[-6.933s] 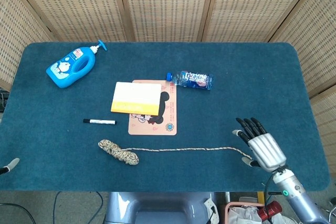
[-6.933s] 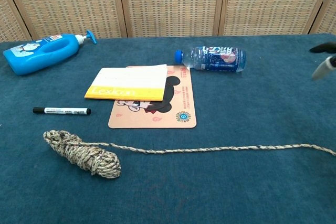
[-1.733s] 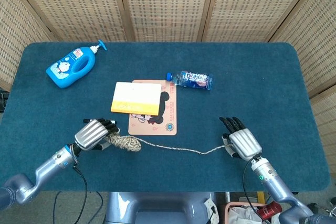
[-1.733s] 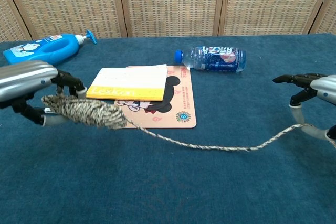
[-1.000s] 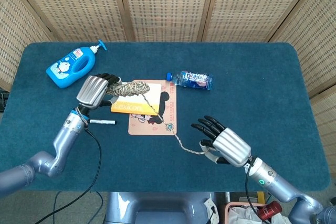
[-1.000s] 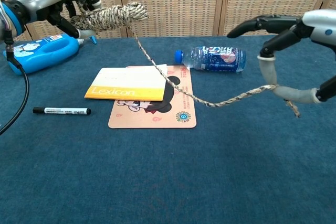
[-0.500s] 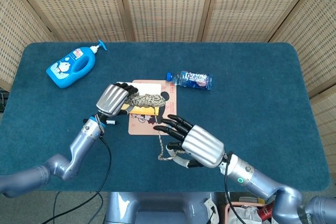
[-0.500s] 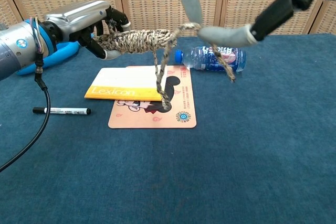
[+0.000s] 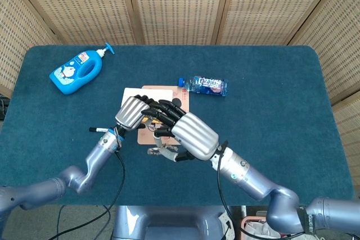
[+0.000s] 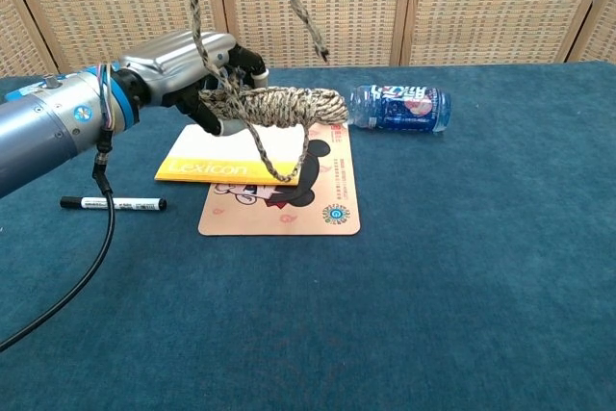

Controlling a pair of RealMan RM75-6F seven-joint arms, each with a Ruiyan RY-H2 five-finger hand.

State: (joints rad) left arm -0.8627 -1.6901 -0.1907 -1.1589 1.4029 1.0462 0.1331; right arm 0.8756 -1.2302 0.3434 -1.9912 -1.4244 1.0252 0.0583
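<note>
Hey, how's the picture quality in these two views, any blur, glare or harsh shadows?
Head view: even light, soft shadows, no glare, the right hand looms large. Chest view: the rope bundle and left hand look sharp, the lifted strands run out of frame.

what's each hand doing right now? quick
Left hand: grips the rope bundle, lifted above the notebook.
Right hand: raised close to the left hand; the loose rope end runs up toward it, but a grip cannot be told.

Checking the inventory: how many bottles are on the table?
2: the blue pump bottle lies at the far left, and the water bottle lies beside the mouse pad.
</note>
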